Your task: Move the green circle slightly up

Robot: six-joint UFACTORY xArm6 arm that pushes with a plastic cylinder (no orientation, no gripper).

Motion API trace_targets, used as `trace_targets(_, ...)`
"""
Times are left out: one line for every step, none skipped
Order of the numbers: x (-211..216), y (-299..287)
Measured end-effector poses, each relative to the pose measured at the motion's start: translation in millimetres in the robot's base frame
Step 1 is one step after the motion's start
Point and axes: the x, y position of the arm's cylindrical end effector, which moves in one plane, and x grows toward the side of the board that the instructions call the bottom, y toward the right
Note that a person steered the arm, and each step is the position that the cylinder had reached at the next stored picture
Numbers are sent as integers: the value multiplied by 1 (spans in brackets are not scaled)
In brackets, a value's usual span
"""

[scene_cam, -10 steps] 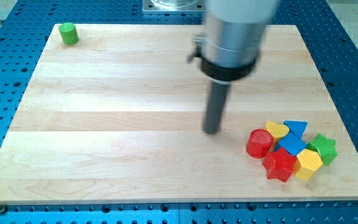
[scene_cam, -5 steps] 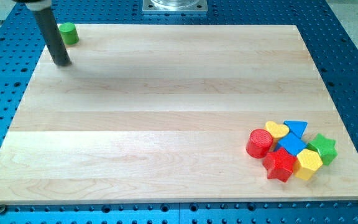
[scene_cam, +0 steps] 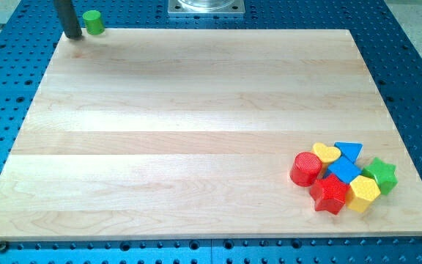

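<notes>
The green circle [scene_cam: 92, 21] is a small green cylinder at the view's top left, lying at or just past the wooden board's [scene_cam: 196, 132] top edge. My tip [scene_cam: 72, 34] is at the board's top left corner, just left of and slightly below the green circle, close beside it. I cannot tell whether they touch. Only the lower part of the dark rod shows.
A cluster of blocks sits at the board's bottom right: a red circle [scene_cam: 305, 169], yellow heart [scene_cam: 326, 152], blue triangle [scene_cam: 349, 151], blue block [scene_cam: 343, 171], green star [scene_cam: 381, 174], red star [scene_cam: 330, 194] and yellow hexagon [scene_cam: 363, 193]. A blue perforated table [scene_cam: 416, 73] surrounds the board.
My tip swept from the board's middle to the top left corner, then moved further toward the top edge. The green circle has shifted up and slightly right, to the board's top edge.
</notes>
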Motion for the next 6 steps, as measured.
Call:
trace_targets(-16, 77)
trace_targets(-34, 92)
trace_targets(-33, 92)
trace_targets(-34, 93)
trace_targets(-34, 82)
trace_targets(-19, 82)
